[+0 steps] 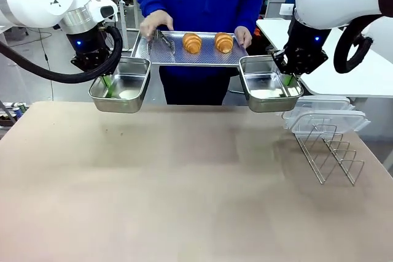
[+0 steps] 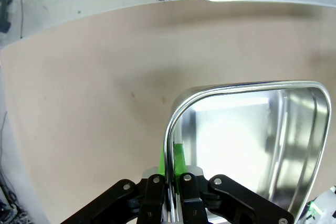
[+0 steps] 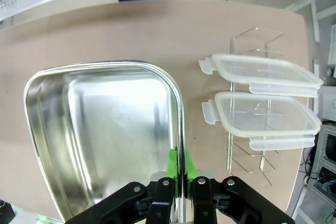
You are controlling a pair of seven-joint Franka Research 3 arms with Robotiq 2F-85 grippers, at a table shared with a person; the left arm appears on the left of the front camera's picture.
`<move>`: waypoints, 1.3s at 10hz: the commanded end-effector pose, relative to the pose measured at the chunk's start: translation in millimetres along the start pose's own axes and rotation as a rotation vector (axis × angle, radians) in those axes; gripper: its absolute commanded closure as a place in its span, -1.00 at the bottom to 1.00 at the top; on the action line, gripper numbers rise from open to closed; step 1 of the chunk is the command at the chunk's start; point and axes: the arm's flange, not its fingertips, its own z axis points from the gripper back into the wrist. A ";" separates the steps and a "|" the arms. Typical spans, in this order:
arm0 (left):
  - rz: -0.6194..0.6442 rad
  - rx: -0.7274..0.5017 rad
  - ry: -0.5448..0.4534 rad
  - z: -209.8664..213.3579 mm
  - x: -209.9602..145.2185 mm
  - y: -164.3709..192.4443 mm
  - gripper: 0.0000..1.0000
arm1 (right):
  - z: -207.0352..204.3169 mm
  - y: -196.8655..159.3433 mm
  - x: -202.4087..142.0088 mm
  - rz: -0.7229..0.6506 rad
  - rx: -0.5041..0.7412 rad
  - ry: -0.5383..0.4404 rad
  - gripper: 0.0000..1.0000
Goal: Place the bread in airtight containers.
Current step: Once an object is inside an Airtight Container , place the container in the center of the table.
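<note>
Stainless steel is gleaming on both sides of the table. The left gripper [image 1: 107,87] is pinching the side wall of a small, shiny, rectangular stainless-steel container, the left tin [image 1: 116,104]. Its green pads are closed tight on the thin rim, one inside and one outside. It is holding the tin up off the beige table [image 1: 184,182], near the far edge. From the left wrist, the left gripper [image 2: 170,161] is showing the same clamp on the left tin [image 2: 294,145].

The right gripper [image 1: 287,80] is likewise clamped on the rim of a matching container, the right tin [image 1: 270,104], also raised. Its wrist view is showing the right gripper [image 3: 178,163] squeezing the wall of the right tin [image 3: 79,145].

Between the tins, a person in a blue top is holding a large flat perforated metal tray [image 1: 184,58] with both hands [image 1: 155,23]. One golden-brown, ridged, crescent-shaped croissant [image 1: 192,42] is lying on it beside a second croissant [image 1: 223,42]. Metal tongs [image 1: 166,42] are in the person's hand over the tray's left part.

Two clear plastic snap-on lids [image 3: 262,69] are resting on a wire rack [image 1: 331,151] on the table's right side.
</note>
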 end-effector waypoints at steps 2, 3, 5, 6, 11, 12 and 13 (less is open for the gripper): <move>-0.004 0.001 -0.012 5.5 0.9 2.4 1.00 | 1.9 -1.6 1.4 0.003 0.005 -0.018 1.00; -0.004 0.001 -0.012 5.5 0.9 2.4 1.00 | 1.9 -1.6 1.4 0.003 0.005 -0.018 1.00; -0.004 0.001 -0.012 5.5 0.9 2.4 1.00 | 1.9 -1.6 1.4 0.003 0.005 -0.018 1.00; -0.004 0.001 -0.012 5.5 0.9 2.4 1.00 | 1.9 -1.6 1.4 0.003 0.005 -0.018 1.00; -0.004 0.001 -0.012 5.5 0.9 2.4 1.00 | 1.9 -1.6 1.4 0.003 0.005 -0.018 1.00; -0.004 0.001 -0.012 5.5 0.9 2.4 1.00 | 1.9 -1.6 1.4 0.003 0.005 -0.018 1.00; -0.004 0.001 -0.012 5.5 0.9 2.4 1.00 | 1.9 -1.6 1.4 0.003 0.005 -0.018 1.00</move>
